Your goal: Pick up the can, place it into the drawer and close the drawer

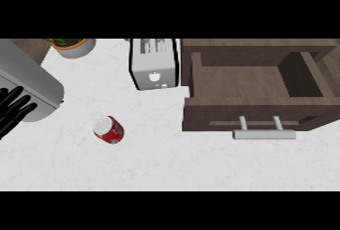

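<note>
You have the left hand open at the left edge; the can lies to its right, the open drawer farther right.

Stone-look counter, wood drawer, metal fittings

The counter looks like matt white marble with faint veins. The open drawer is dull brown wood with a pale metal handle. The red can has a silvery top; the toaster looks like brushed metal.

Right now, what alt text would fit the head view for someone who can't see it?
A red can lies on a white counter, left of an open wooden drawer with a metal handle. A toaster and a plant pot sit behind, and the left hand rests open at the left edge.
</note>
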`<move>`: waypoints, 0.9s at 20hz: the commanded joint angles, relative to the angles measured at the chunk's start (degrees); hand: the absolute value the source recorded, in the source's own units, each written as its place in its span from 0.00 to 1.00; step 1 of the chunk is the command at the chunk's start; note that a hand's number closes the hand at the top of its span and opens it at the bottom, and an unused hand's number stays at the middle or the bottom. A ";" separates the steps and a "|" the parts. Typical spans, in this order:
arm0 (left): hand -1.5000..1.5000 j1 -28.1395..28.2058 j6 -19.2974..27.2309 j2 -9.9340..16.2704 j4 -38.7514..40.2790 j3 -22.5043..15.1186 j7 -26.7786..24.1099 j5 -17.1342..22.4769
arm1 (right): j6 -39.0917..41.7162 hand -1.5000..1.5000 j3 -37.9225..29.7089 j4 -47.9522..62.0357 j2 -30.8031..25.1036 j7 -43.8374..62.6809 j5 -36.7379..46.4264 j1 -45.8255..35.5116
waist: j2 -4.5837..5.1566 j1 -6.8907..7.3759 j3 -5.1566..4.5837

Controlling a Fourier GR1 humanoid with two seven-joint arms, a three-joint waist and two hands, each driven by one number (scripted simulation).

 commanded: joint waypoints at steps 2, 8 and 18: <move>0.00 1.63 -0.55 -1.84 2.28 2.00 0.78 2.47 | 3.02 0.00 1.18 -4.41 3.45 -2.31 0.56 8.07 | -0.03 -0.20 -0.02; 0.00 -2.91 5.87 -0.87 2.53 0.40 11.08 11.43 | 6.87 0.00 -5.85 -0.85 0.25 -3.60 -5.83 5.78 | 0.00 -0.22 0.01; 0.00 -7.02 4.65 -5.06 10.48 -3.16 11.61 7.58 | 13.32 0.00 -10.46 -1.67 1.57 -4.99 -9.55 10.07 | 0.05 -0.54 -0.02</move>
